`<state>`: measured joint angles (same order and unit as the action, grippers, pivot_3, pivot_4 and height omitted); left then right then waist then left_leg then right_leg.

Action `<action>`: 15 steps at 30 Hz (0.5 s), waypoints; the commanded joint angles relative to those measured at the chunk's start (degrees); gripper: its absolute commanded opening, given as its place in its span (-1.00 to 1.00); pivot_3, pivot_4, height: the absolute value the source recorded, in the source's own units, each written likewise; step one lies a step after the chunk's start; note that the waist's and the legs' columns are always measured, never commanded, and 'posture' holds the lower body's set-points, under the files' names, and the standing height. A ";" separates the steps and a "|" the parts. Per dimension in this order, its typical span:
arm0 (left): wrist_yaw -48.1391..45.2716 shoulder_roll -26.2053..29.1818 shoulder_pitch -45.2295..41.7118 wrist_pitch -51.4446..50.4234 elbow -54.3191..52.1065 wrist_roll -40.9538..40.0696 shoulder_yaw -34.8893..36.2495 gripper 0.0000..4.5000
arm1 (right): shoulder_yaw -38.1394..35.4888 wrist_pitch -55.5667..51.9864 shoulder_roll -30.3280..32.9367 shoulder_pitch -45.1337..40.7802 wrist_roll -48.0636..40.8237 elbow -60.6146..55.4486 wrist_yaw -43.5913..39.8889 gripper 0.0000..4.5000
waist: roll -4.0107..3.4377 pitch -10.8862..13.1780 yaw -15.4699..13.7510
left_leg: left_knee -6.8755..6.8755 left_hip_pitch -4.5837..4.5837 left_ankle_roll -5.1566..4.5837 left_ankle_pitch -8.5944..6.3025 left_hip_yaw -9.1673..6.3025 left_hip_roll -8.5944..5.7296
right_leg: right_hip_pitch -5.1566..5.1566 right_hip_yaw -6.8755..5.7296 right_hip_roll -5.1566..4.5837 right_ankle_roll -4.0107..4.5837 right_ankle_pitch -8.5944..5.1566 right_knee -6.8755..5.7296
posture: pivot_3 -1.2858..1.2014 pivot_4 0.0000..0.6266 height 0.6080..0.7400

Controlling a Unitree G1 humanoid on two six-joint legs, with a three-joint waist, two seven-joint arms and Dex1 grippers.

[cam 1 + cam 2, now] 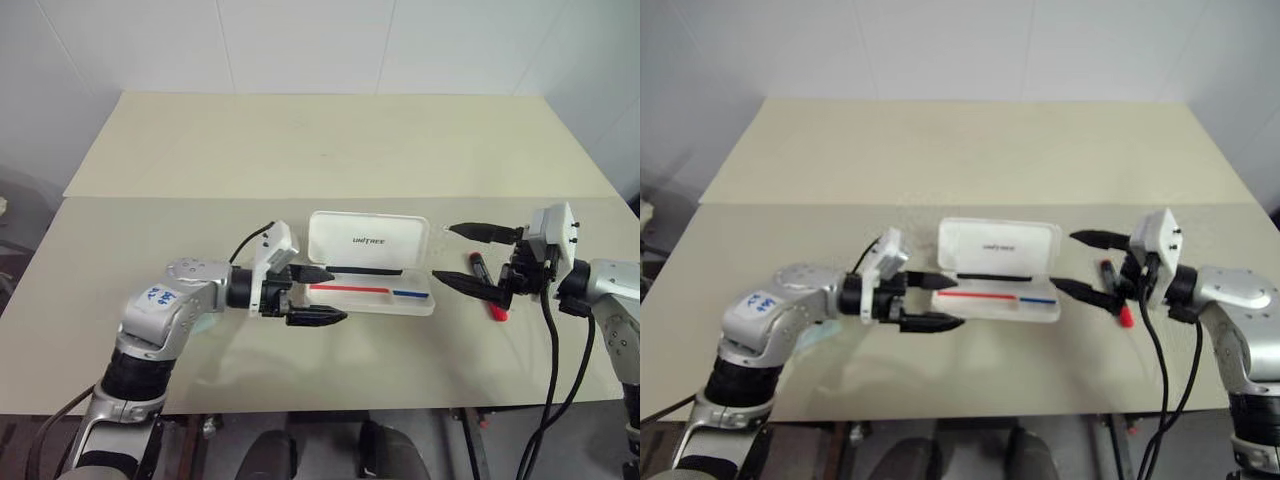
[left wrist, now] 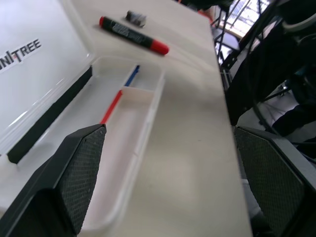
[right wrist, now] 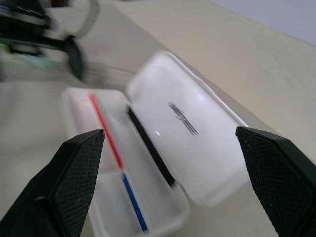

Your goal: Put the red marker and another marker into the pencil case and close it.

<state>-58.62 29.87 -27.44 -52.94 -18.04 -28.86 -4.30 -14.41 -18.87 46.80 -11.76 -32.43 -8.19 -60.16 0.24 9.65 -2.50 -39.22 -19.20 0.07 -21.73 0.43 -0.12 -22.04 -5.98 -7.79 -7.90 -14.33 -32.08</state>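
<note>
Pencil case (image 1: 368, 243) white, lid open, red-blue stripe inside.

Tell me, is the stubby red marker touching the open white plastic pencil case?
Apart. The left wrist view shows bare tabletop between the red marker and the pencil case.

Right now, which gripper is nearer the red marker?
The right gripper, jaws open, beside the red marker; the left gripper is at the pencil case's opposite end.
</note>
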 commanded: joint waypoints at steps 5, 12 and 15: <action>-1.40 1.00 5.57 13.02 -0.27 -1.33 4.11 0.98 | -4.05 -1.91 -0.59 4.18 6.86 -0.87 14.09 1.00 | -0.03 0.00 0.53 | 0.00 0.00 0.02 0.00 0.03 0.00 | -0.01 0.02 0.00 0.01 0.00 0.00 | 0.03 -0.52 1.00; -3.17 -4.08 7.48 29.34 12.44 2.41 2.06 0.98 | -4.09 -5.05 -2.57 6.75 7.46 -5.38 19.01 1.00 | -0.10 -0.05 0.75 | 0.00 0.03 0.02 0.00 0.06 -0.01 | 0.04 0.01 0.00 0.01 0.00 0.05 | 0.03 -0.52 1.00; -4.91 -5.84 7.08 33.82 15.98 3.77 -0.27 0.98 | -4.40 -6.20 -2.61 6.80 7.17 -6.48 19.26 1.00 | -0.17 -0.10 0.60 | 0.00 0.08 0.01 0.00 0.07 -0.01 | 0.11 0.01 0.00 0.01 0.00 0.04 | 0.03 -0.52 1.00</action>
<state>-62.97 24.84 -20.07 -21.12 -3.61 -26.47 -2.76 -16.77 -24.74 44.11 -4.92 -24.24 -12.54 -41.63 0.07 9.54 -1.90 -39.22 -19.11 0.08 -21.73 0.48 -0.13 -21.90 -5.99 -7.80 -7.88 -14.33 -32.03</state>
